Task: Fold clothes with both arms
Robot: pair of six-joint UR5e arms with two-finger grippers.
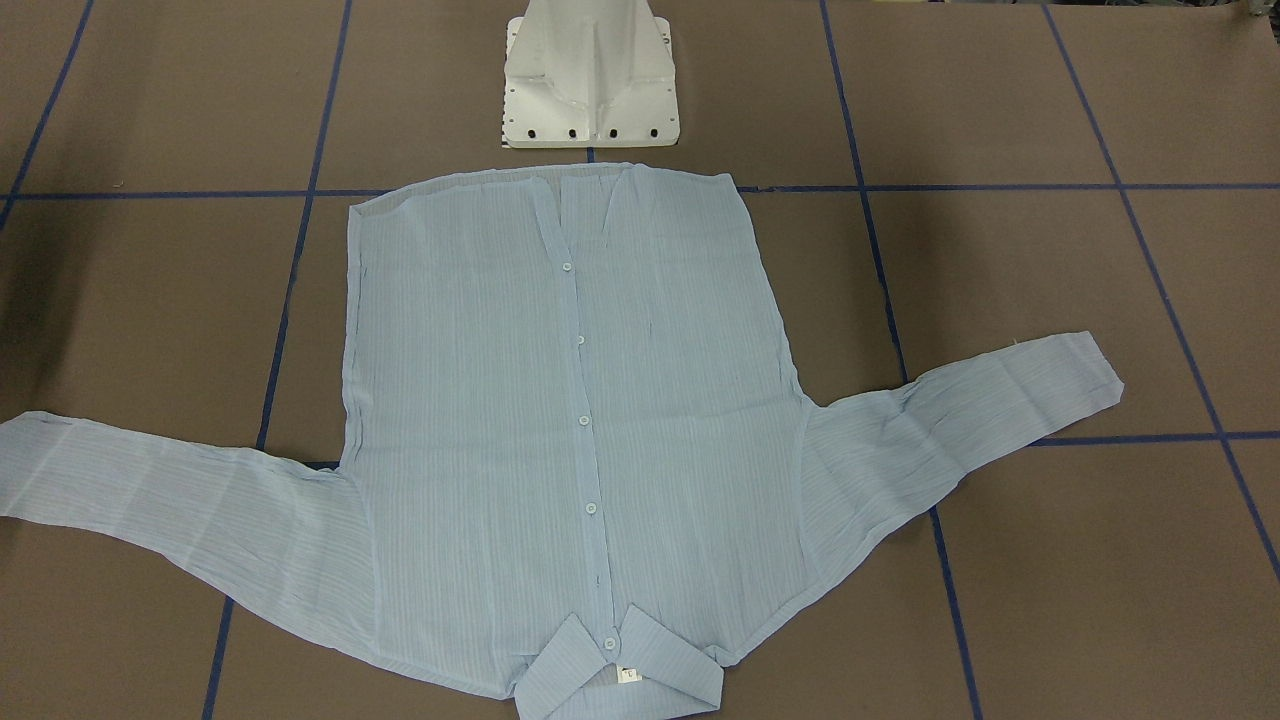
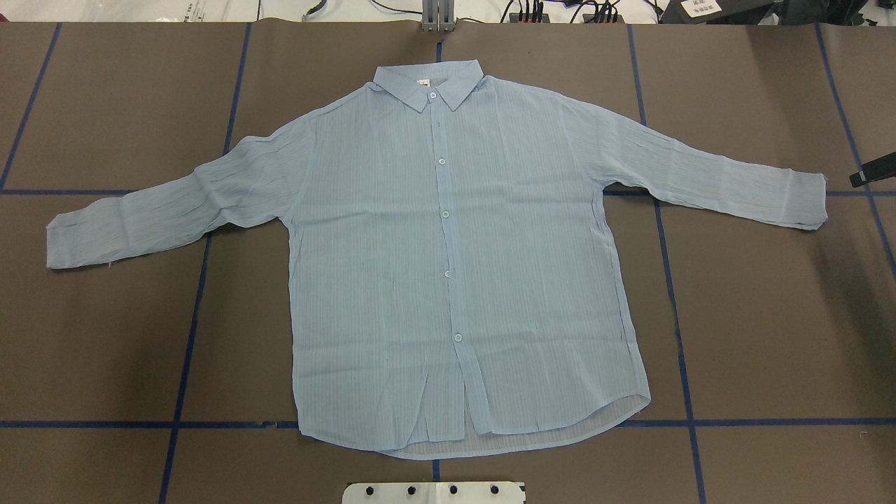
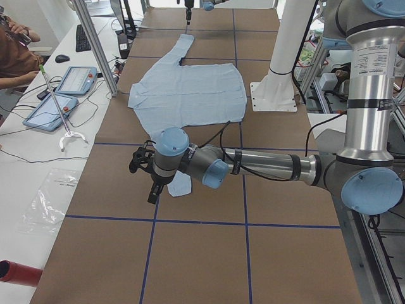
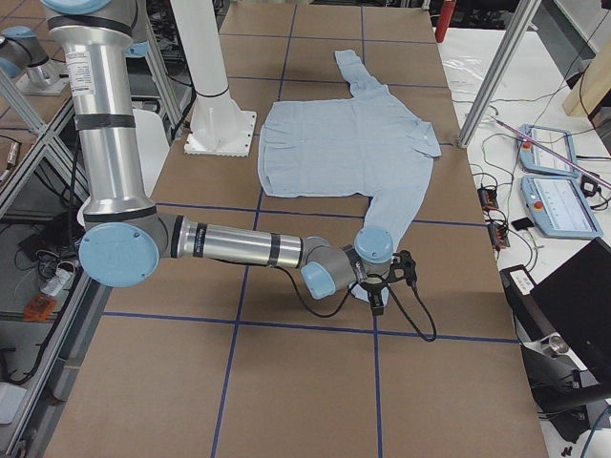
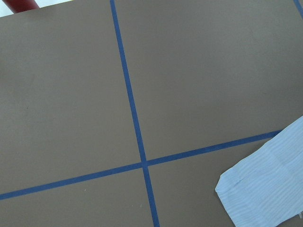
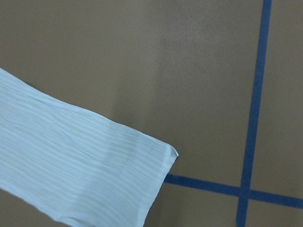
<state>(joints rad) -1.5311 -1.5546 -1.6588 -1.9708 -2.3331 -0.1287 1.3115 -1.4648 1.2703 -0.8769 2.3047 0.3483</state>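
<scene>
Striped shirt (image 2: 448, 266) lying flat, sleeves outspread.
Left gripper (image 3: 150, 190) and right gripper (image 4: 382, 286) are hovering by the cuffs (image 6: 142, 189), apparently not touching; whether they are open, I cannot tell.

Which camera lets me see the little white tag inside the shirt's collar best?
The exterior front-facing view: the tag sits close to that camera, between the collar points. The overhead view shows it only as a tiny speck. Side views make it too small; wrist views show only cuffs.
</scene>
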